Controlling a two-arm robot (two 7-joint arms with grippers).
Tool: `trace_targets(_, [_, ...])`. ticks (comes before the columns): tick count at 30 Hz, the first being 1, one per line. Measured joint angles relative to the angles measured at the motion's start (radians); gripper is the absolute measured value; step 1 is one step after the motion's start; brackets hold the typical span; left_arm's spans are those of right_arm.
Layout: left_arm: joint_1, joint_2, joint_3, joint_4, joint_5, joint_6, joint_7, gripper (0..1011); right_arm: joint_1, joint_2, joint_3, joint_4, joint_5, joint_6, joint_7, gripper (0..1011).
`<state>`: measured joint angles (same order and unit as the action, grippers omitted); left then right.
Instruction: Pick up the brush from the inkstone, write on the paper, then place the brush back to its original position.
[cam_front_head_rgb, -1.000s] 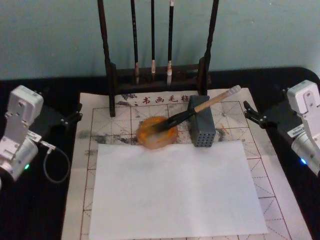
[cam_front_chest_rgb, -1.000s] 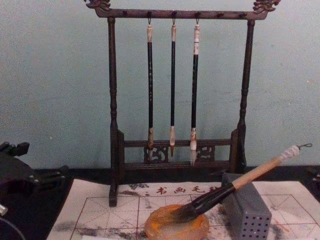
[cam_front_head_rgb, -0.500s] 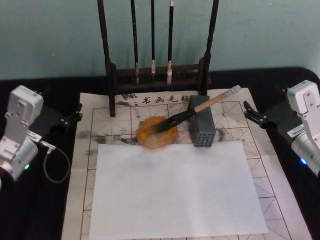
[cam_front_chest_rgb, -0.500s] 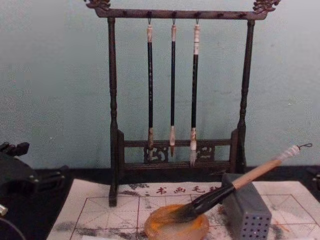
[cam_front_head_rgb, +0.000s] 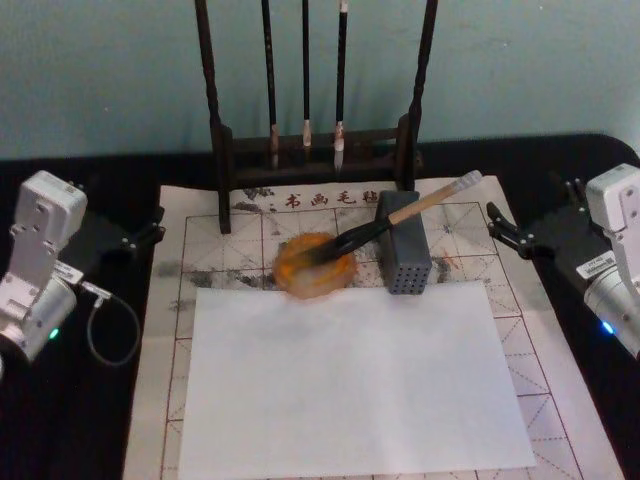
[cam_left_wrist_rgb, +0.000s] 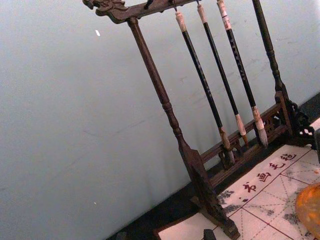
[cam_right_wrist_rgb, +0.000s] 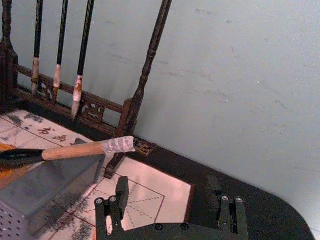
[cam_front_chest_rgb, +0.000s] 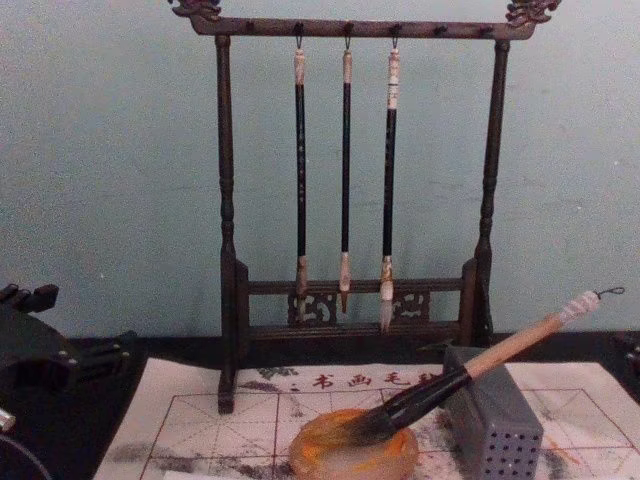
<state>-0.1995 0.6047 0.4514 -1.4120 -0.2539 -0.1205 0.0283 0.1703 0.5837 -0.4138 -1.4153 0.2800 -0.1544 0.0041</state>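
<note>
Brush (cam_front_head_rgb: 392, 218) lies slanted: bristles in inkstone (cam_front_head_rgb: 300, 282), handle propped on grey block (cam_front_head_rgb: 405, 260), end cap beyond block. Inkstone and block stand on far part of paper (cam_front_head_rgb: 215, 240), in front of rack (cam_front_head_rgb: 222, 150) holding 3 slim hanging brushes (cam_front_head_rgb: 305, 70). Plain white sheet (cam_front_head_rgb: 350, 375) covers near part of paper. Left tool (cam_front_head_rgb: 150, 226) near paper's left edge, right tool (cam_front_head_rgb: 505, 228) near its right edge. Each tool has fingers spread, holds nothing, over black worktop (cam_front_head_rgb: 590, 160).
</note>
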Motion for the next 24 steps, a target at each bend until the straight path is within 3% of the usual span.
trace_targets(8, [0.000, 0.000, 0.000, 0.000, 0.000, 0.000, 0.000, 1001, -0.032, -0.014, 0.040, -0.019, 0.064, -0.004, 0.051, 1002])
trace_targets(14, [0.000, 0.000, 0.000, 0.000, 0.000, 0.000, 0.000, 1001, -0.058, -0.041, 0.086, -0.024, 0.164, -0.006, 0.118, 1002])
trace_targets(15, [0.000, 0.000, 0.000, 0.000, 0.000, 0.000, 0.000, 1001, -0.058, -0.041, 0.086, -0.024, 0.164, -0.006, 0.118, 1002])
trace_targets(24, [0.000, 0.000, 0.000, 0.000, 0.000, 0.000, 0.000, 1001, -0.074, -0.094, 0.133, -0.002, 0.325, 0.002, 0.259, 1002])
